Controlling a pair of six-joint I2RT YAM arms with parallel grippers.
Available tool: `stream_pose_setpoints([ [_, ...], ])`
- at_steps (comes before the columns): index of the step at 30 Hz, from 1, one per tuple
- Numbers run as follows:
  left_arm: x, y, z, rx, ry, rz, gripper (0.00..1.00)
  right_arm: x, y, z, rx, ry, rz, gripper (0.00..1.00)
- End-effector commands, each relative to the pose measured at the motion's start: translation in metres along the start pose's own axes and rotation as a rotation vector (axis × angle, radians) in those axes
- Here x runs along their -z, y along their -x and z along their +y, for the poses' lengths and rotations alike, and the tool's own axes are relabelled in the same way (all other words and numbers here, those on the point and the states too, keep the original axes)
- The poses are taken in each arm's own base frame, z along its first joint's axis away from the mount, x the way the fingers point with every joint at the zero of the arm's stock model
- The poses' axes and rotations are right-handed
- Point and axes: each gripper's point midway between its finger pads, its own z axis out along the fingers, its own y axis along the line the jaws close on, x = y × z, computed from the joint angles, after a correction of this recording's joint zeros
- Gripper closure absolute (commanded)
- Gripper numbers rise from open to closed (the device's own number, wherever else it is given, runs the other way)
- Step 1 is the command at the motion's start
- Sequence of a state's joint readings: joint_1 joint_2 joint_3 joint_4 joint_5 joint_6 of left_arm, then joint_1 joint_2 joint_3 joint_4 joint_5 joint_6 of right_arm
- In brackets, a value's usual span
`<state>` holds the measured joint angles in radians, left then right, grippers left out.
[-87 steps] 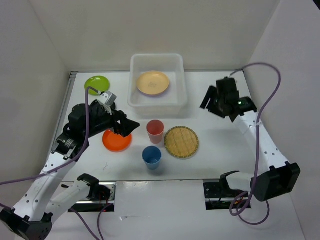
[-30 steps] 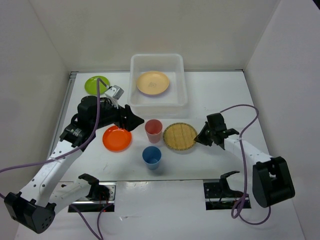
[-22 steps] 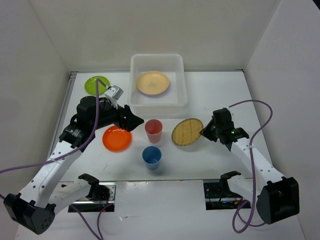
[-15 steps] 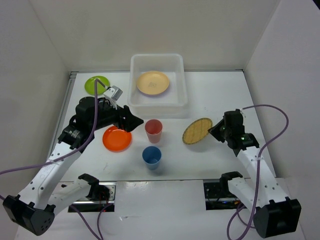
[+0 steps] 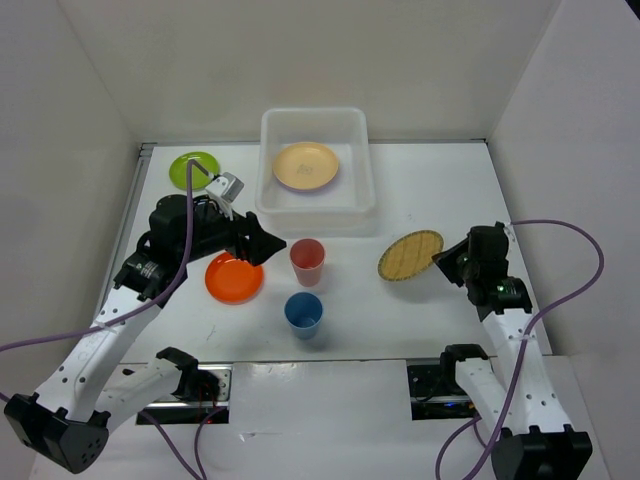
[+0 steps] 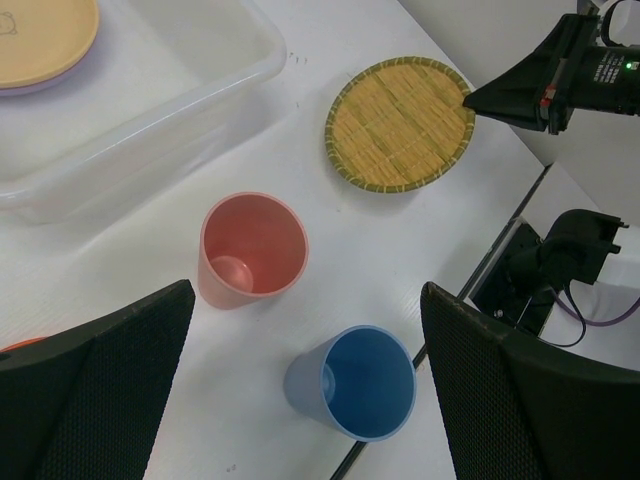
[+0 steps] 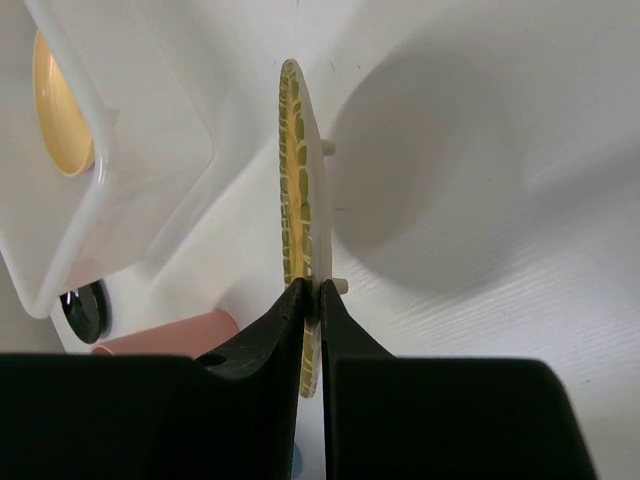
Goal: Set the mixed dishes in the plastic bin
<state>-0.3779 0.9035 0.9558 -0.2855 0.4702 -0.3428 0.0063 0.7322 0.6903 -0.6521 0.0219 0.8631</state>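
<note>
The left gripper [image 6: 308, 290] has its two black fingers [image 6: 100, 390] spread wide, framing an upright pink cup [image 6: 252, 248] and, just nearer, an upright blue cup [image 6: 360, 385], both on the white surface [image 6: 330, 30]. To their right is the woven bamboo plate [image 6: 400, 122], with the right gripper [image 6: 470, 98] closed on its right rim. Beyond the cups, the plastic bin [image 6: 170, 115] holds a pale yellow plate [image 6: 40, 35].

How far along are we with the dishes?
Done: a yellow plate lies in the bin, a lavender plate under it. In hand: the right gripper has its jaws shut on the bamboo plate. Left: pink cup, blue cup, orange plate and green plate on the table; the left gripper hangs open near the cups.
</note>
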Motion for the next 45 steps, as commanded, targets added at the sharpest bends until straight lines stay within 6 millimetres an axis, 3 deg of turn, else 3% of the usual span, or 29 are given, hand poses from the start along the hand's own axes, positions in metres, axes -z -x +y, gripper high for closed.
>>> stream_pose_setpoints([
  [1, 0.005, 0.018, -0.009, -0.034, -0.029, -0.048, 0.00, 0.019, 0.028, 0.026, -0.023, 0.087, -0.091, 1.00],
  [7, 0.005, 0.017, -0.011, -0.034, -0.038, -0.046, 0.00, 0.033, 0.048, 0.036, -0.035, 0.120, -0.148, 1.00],
  [14, 0.005, 0.017, -0.011, -0.034, -0.038, -0.046, 0.00, 0.059, 0.078, 0.066, -0.025, 0.200, -0.222, 1.00],
  [26, 0.005, 0.010, -0.009, -0.025, -0.034, -0.030, 0.00, 0.065, 0.106, 0.125, -0.030, 0.371, -0.229, 1.00],
  [31, 0.008, 0.011, -0.011, -0.030, -0.036, -0.038, 0.00, 0.080, 0.128, 0.159, -0.034, 0.460, -0.272, 1.00],
  [35, 0.007, 0.013, -0.011, -0.034, -0.038, -0.046, 0.00, 0.081, 0.133, 0.192, -0.029, 0.537, -0.258, 1.00],
  [41, 0.007, 0.013, -0.011, -0.034, -0.038, -0.046, 0.00, 0.067, 0.124, 0.257, -0.023, 0.651, -0.194, 1.00],
  [42, 0.007, 0.013, -0.011, -0.034, -0.038, -0.046, 0.00, 0.053, 0.120, 0.263, -0.020, 0.638, -0.179, 1.00],
  [45, 0.008, 0.011, -0.011, -0.030, -0.036, -0.038, 0.00, 0.046, 0.106, 0.290, -0.014, 0.682, -0.155, 1.00],
])
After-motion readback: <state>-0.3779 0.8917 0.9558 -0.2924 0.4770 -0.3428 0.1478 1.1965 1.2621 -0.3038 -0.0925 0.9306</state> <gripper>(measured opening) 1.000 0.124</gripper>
